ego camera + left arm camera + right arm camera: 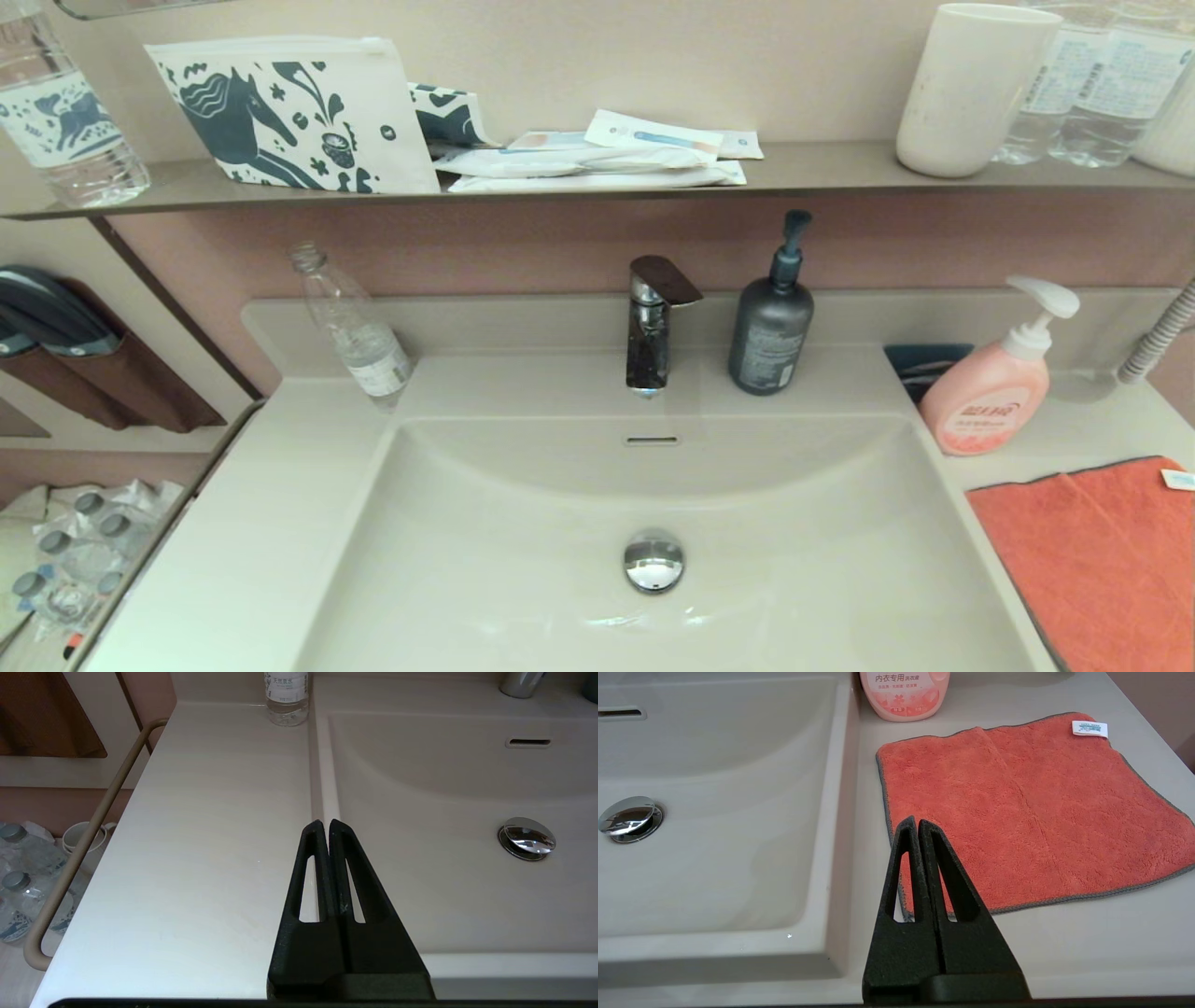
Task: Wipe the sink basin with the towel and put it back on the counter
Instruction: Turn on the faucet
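Note:
The orange towel (1102,560) lies flat on the counter (1074,439) to the right of the sink basin (523,560); its white tag (1089,728) sits at a far corner. The basin holds only its chrome drain stopper (653,560), below the overflow slot (651,440). My right gripper (917,822) is shut and empty, above the near left corner of the towel (1027,812). My left gripper (325,823) is shut and empty, above the basin's left rim beside the left counter (210,835). Neither gripper shows in the head view.
A pink soap pump bottle (994,387) stands behind the towel, a dark pump bottle (772,327) and the faucet (651,322) behind the basin, and a clear water bottle (355,327) at the back left. A shelf (597,177) overhead carries a pouch, packets and a cup.

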You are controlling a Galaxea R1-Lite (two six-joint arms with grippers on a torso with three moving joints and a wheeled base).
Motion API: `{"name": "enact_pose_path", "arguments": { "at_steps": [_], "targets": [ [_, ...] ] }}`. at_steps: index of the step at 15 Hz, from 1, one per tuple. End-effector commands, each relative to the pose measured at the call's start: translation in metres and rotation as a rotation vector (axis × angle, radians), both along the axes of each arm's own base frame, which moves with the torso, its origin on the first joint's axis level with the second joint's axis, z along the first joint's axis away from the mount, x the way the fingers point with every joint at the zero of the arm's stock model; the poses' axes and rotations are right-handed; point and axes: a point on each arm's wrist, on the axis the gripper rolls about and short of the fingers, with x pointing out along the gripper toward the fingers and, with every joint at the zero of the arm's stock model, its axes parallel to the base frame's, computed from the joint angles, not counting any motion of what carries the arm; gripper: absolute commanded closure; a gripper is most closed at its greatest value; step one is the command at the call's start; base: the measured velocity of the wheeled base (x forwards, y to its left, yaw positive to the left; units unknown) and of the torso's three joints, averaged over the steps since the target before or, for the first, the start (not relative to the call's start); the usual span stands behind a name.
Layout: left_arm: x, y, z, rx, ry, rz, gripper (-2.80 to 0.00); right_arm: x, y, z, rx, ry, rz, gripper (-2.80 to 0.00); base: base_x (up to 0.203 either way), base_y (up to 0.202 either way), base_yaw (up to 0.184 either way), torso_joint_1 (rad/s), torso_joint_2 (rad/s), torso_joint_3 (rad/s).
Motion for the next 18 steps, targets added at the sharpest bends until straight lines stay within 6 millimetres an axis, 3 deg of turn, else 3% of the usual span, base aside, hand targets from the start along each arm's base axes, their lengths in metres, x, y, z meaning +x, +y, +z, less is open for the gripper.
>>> {"name": "enact_pose_path", "arguments": {
  "at_steps": [1, 18],
  "targets": [
    [0.0001, 0.0000, 0.0001, 0.000, 0.001, 0.000, 0.00, 0.0000, 0.0000, -0.0001, 0.000, 0.000, 0.000, 0.00, 0.000, 0.000, 0.000, 0.000, 0.00, 0.000],
    [0.0001, 0.0000, 0.0001, -0.001, 0.001, 0.000, 0.00, 0.0000, 0.0000, -0.0001, 0.000, 0.000, 0.000, 0.00, 0.000, 0.000, 0.000, 0.000, 0.00, 0.000]
  ]
}}
